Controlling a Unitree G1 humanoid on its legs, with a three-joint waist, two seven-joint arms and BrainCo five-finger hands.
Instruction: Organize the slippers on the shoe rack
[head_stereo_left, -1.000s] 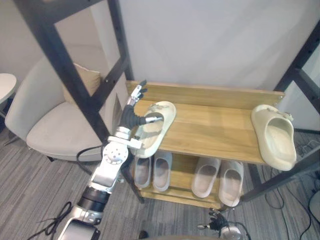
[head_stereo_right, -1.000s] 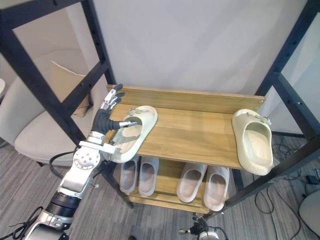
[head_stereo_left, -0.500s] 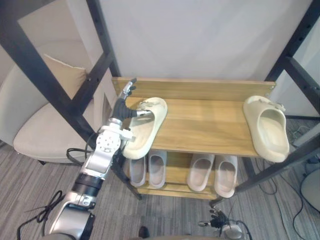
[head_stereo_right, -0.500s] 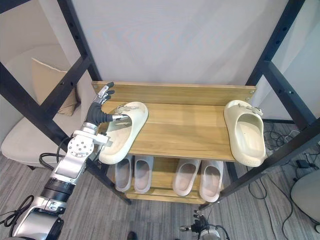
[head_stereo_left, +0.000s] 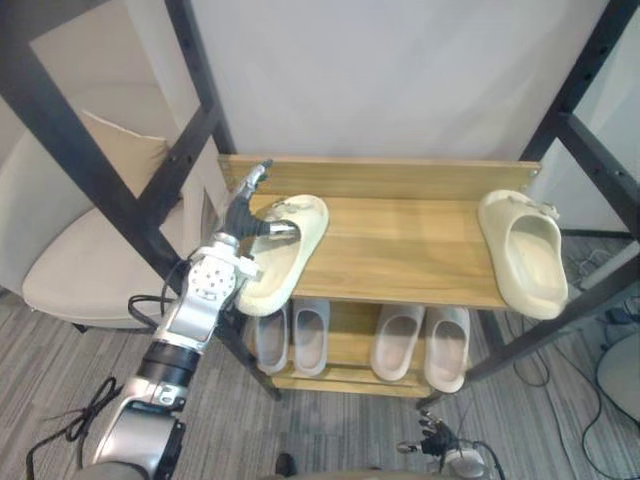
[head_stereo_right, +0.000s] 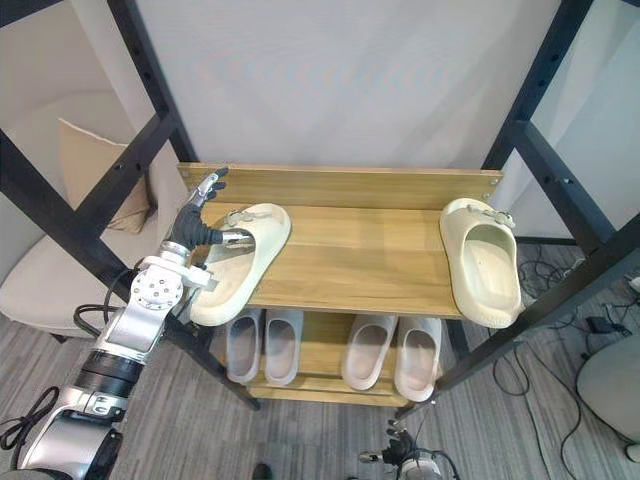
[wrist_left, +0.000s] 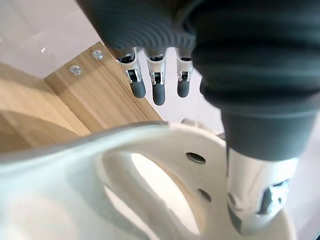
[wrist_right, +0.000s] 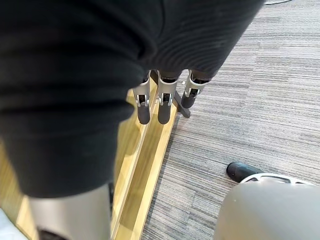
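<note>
Starting nearest us, at 6 o'clock in the head views, the right hand (wrist_right: 159, 102) hangs low with its fingers straight and empty, pointing at the grey carpet (wrist_right: 240, 100) beside the foot of the shoe rack (head_stereo_left: 400, 252). On the lower shelf we see a grey pair (head_stereo_left: 310, 338) towards 7 o'clock and a cream pair (head_stereo_left: 397, 342) towards 5 o'clock; their toes are hidden under the top board. Up on that board, at its 9 o'clock end, the left hand (head_stereo_left: 245, 212) rests against the left slipper (head_stereo_left: 288, 260). Its fingers (wrist_left: 159, 90) are straight and reach past the slipper towards the back board (head_stereo_left: 400, 176), and its thumb lies along the strap, so the hand is open and not clasped round the slipper. That slipper sits askew with its heel hanging off the front corner, and the wrist covers part of its near side. The right slipper (head_stereo_left: 525, 255) lies at the 3 o'clock end, well apart from the hand, its heel overhanging the front edge. Between the two slippers the board is bare wood. A black frame post (head_stereo_left: 110, 150) crosses at 10 o'clock, cutting off our view of the armchair (head_stereo_left: 70, 270) behind it.
</note>
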